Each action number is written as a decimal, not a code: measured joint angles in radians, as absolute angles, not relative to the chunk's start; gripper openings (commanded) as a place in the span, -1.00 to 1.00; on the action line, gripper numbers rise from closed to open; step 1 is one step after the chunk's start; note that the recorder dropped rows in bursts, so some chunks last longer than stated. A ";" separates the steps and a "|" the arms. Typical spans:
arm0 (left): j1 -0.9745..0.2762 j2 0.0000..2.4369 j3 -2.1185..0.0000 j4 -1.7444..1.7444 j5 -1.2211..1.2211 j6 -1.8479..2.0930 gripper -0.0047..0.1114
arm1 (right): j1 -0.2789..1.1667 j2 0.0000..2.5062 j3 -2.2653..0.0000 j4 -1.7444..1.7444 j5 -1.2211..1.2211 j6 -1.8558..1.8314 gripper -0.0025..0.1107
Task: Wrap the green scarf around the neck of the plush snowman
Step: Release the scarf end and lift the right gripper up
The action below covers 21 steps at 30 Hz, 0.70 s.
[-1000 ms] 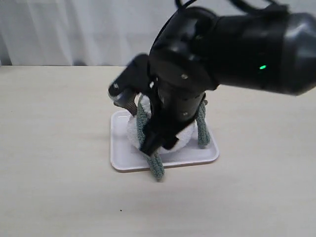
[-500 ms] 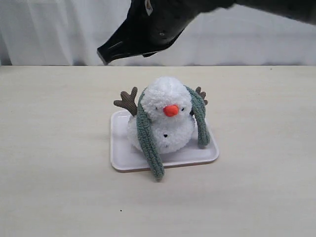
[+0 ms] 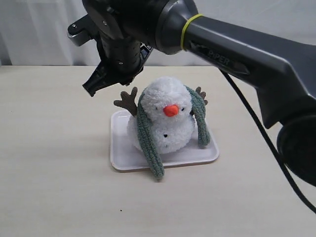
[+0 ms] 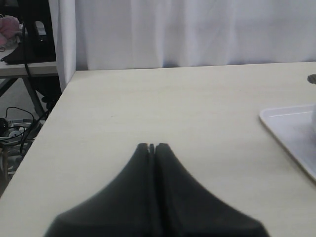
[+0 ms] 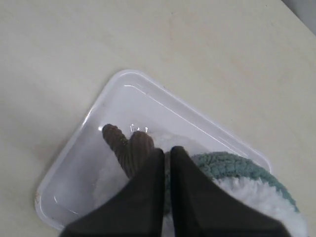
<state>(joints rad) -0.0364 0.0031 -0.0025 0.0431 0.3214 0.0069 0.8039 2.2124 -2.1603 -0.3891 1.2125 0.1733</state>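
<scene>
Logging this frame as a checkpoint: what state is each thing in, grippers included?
Fluffy white plush snowman: upright on tray.
Fuzzy grey-green knit scarf: draped over snowman, both ends hanging loose, uncrossed.
White plastic tray: flat on table.
Left gripper: jaws shut, empty.
Right gripper: jaws shut, empty, above brown twig arm.

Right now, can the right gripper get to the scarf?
Likely yes: the right gripper hangs shut just above the snowman, nothing between it and the scarf; it must open first.
</scene>
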 measured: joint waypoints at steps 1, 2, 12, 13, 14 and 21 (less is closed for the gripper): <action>-0.036 0.003 -0.003 0.043 0.321 0.007 -0.92 | 0.804 2.212 -2.160 -0.391 1.214 0.173 -0.88; -0.036 0.003 -0.003 0.043 0.321 0.007 -0.92 | 0.804 2.212 -2.160 -0.391 1.214 0.176 -0.88; -0.036 0.003 -0.003 0.043 0.321 0.007 -0.92 | 0.850 2.212 -2.163 -0.758 1.214 0.272 -0.88; -0.036 0.003 -0.003 0.043 0.321 0.007 -0.92 | 0.871 2.212 -2.163 -0.782 1.214 0.279 -0.88; -0.036 0.003 -0.003 0.043 0.321 0.007 -0.92 | 0.875 2.212 -2.163 -0.788 1.214 0.279 -0.88; -0.036 0.003 -0.003 0.043 0.321 0.007 -0.92 | 0.929 2.178 -2.163 -0.888 1.122 0.274 -0.88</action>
<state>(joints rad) -0.0364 0.0031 -0.0025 0.0431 0.3214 0.0069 0.9288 2.1777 -2.1627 -0.8876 1.1224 0.2736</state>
